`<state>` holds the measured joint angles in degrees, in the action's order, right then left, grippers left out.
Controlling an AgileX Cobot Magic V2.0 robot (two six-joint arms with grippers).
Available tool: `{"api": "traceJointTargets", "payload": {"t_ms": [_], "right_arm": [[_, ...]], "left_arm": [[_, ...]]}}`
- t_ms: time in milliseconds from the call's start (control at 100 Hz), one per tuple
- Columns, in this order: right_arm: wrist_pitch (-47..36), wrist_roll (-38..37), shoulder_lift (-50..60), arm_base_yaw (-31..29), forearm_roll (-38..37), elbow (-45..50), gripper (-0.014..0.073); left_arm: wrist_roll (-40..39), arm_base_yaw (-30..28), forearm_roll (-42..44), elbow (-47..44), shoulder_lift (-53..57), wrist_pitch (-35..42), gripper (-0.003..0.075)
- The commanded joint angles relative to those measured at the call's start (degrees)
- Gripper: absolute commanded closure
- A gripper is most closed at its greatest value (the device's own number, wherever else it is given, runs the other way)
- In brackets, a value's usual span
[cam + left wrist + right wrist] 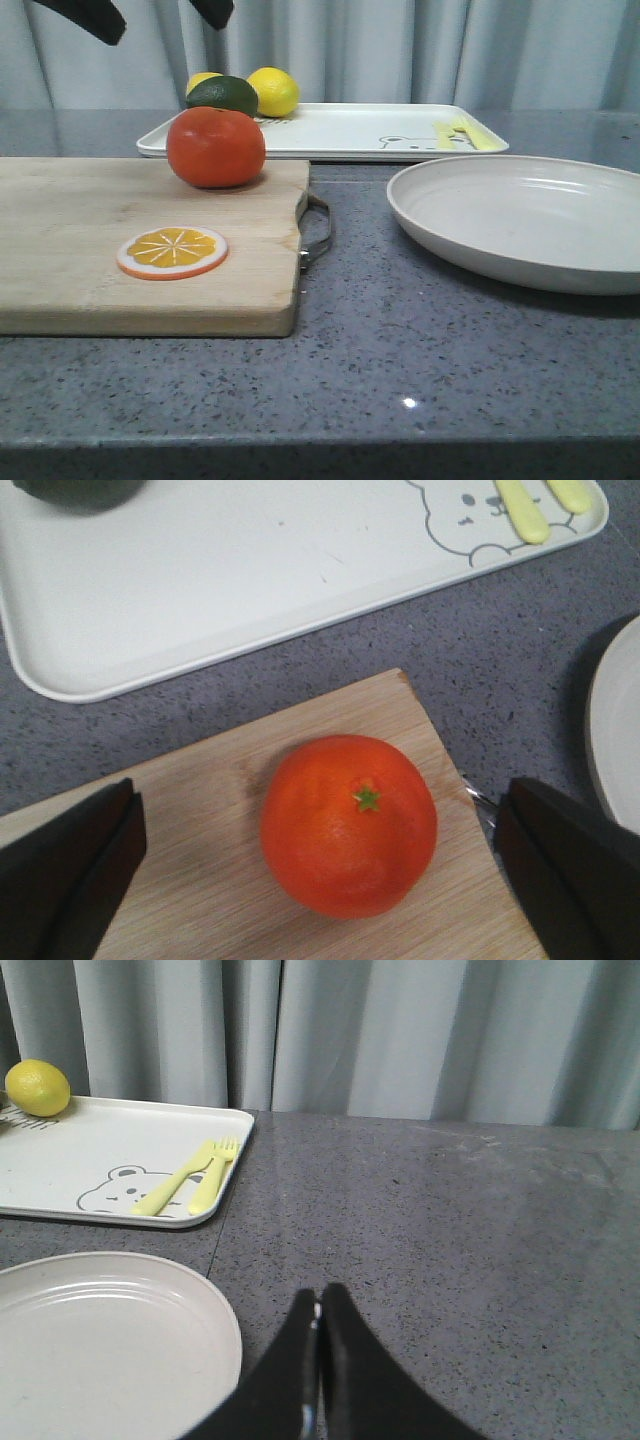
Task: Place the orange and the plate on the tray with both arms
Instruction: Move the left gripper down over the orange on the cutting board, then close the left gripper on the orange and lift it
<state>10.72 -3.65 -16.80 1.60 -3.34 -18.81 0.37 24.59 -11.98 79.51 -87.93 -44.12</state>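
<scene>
Crowding tray (330, 135) rear: lemons (273, 91), green fruit (222, 94)

Desk (420, 360): grey speckled stone-look, semi-gloss. Cutting board (120, 270): pale wood, matt, w/ metal handle (318, 232). Orange (215, 147): glossy, fine-dimpled skin. Plate (520, 220) & tray (340, 130): smooth off-white, low sheen. Curtain (400, 1030): cloth.

Cutting board (150, 250); orange slice (172, 252); lemons (273, 91)

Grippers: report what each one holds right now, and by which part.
Nothing is held. The left gripper is open, fingers either side of the orange without touching it. The right gripper is shut on nothing beside the plate.
</scene>
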Motion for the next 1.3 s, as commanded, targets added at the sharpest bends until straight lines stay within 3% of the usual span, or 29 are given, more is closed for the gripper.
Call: {"api": "traceJointTargets", "payload": {"t_ms": [0, 560, 1290], "right_arm": [[-4.2, 0.06, -0.97, -0.47, -0.1, -2.05, 0.065], [-4.2, 0.06, -0.97, -0.47, -0.1, -2.05, 0.065], [-4.2, 0.06, -0.97, -0.47, -0.1, -2.05, 0.065]], "left_arm": [[0.03, 0.39, -2.74, 4.76, -0.94, -1.06, 0.0038], [0.17, 0.48, -3.54, 8.69, -9.38, -5.42, 0.0038], [0.17, 0.48, -3.62, 8.69, -10.37, -4.64, 0.0041]]}}
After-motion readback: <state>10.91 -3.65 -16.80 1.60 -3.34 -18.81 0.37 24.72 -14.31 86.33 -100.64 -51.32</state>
